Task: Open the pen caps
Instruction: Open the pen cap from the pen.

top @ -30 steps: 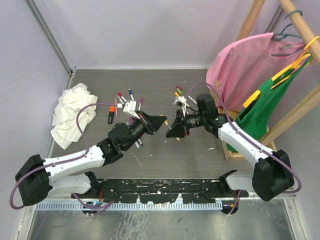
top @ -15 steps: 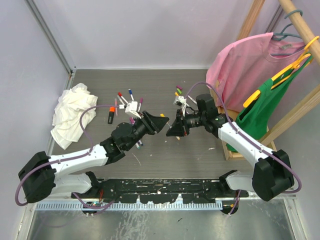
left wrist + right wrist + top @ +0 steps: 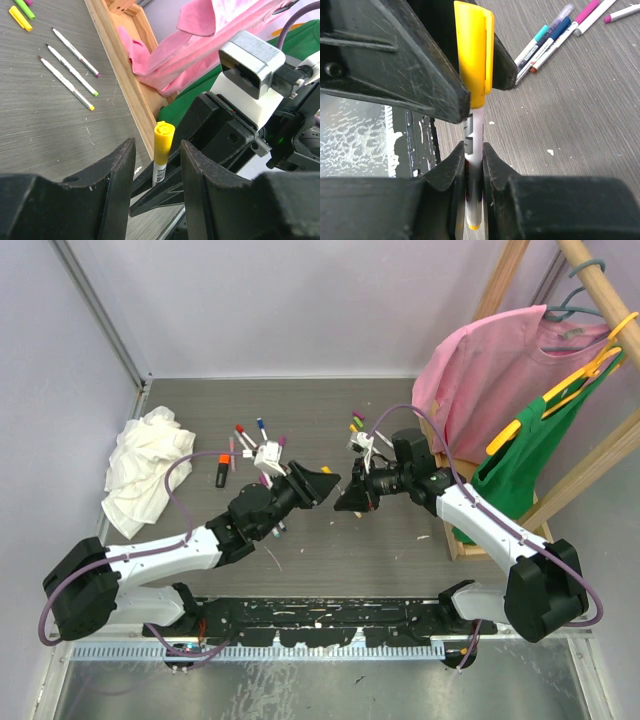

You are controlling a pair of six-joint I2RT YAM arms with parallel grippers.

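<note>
1. My right pincer [image 3: 473, 156] is closed tight on the white barrel of a pen [image 3: 473, 131]. Its two fingers press the barrel from both sides, low down near the pen's bottom end.
2. The yellow cap [image 3: 164, 141] sits on the free end of that pen, fully seated. It is well clear of the right pincer's fingertips, with a stretch of bare barrel between them.
3. My left pincer [image 3: 157, 149] is open around the cap. In the left wrist view the cap stands between the two fingertips, about level with them, and a gap shows on each side. Neither finger presses it.
4. In the right wrist view the dark left fingers flank the cap closely. From that angle I cannot tell whether either one touches it.
5. From above, the two pincers meet tip to tip over the middle of the table [image 3: 320, 405], with the pen bridging them off the surface.
6. Loose pens [image 3: 262, 445] lie on the table just behind the left wrist. Their coloured caps [image 3: 240, 428] show red, blue and purple.
7. A second bunch [image 3: 357, 424] lies just behind the right pincer, with yellow and green showing.
8. A white rag [image 3: 145, 475] is crumpled at the table's left edge, well apart from both pincers.
</note>
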